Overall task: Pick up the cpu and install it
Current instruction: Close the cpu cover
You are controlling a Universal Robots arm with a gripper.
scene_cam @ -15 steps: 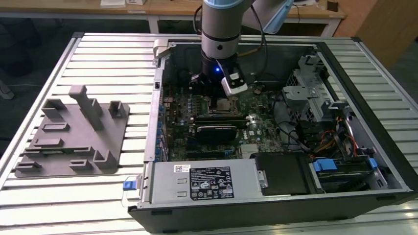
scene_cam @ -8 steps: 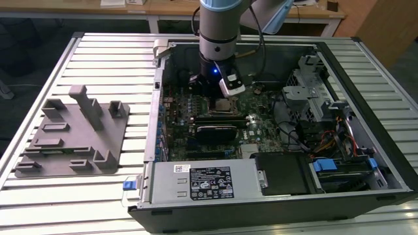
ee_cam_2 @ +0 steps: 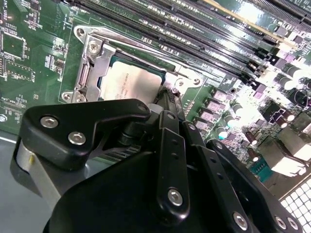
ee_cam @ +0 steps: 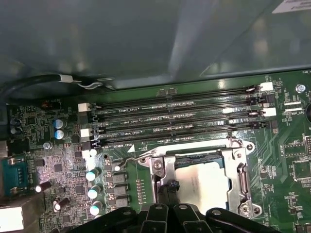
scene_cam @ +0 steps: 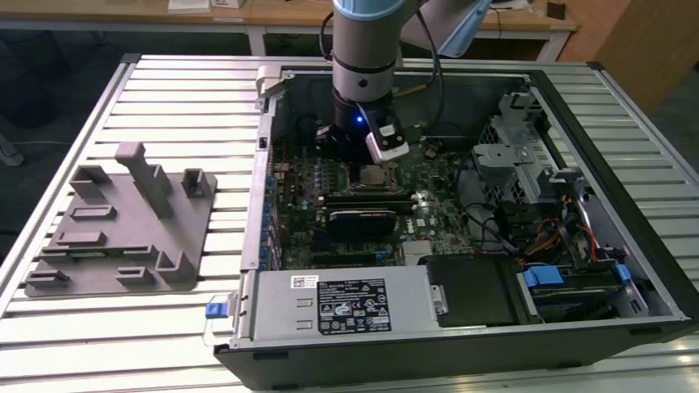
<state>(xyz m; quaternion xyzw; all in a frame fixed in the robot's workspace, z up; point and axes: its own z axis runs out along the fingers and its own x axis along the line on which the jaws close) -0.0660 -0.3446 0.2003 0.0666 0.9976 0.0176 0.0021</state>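
I reach down into the open computer case (scene_cam: 568, 90), which lies on the slatted tabletop (scene_cam: 164, 98), and my end effector (scene_cam: 366, 160) hangs over the motherboard (scene_cam: 437, 176) near the centre of the exterior view. It is closed, tips drawn together, and grips nothing.

The cpu (scene_cam: 375, 174) sits flat in its socket with the silver top up, and the metal socket frame (ee_cam: 240, 165) lies around it. In both wrist views my end effector (ee_cam: 167, 187) (ee_cam_2: 168, 97) stands at the edge of that frame (ee_cam_2: 92, 63), just beside the cpu (ee_cam: 201, 182) (ee_cam_2: 131, 85). I cannot tell whether it touches either one.

Around the socket it is crowded. The long memory slots (ee_cam: 180, 121) (ee_cam_2: 160, 29) run just beside the frame, and a cluster of capacitors (ee_cam: 95, 174) stands on another side. Beyond the slots, the case wall (ee_cam: 146, 39) rises with a black cable (ee_cam: 29, 82) running along it.

In the exterior view a black block (scene_cam: 366, 219) sits on the board just below the socket. The labelled power supply (scene_cam: 339, 303) fills the lower centre, and a bundle of orange and red wires (scene_cam: 546, 237) crowds the case's right side. The grey tray with upright posts (scene_cam: 120, 237) rests on the tabletop at the exterior view's left, well apart from the case.
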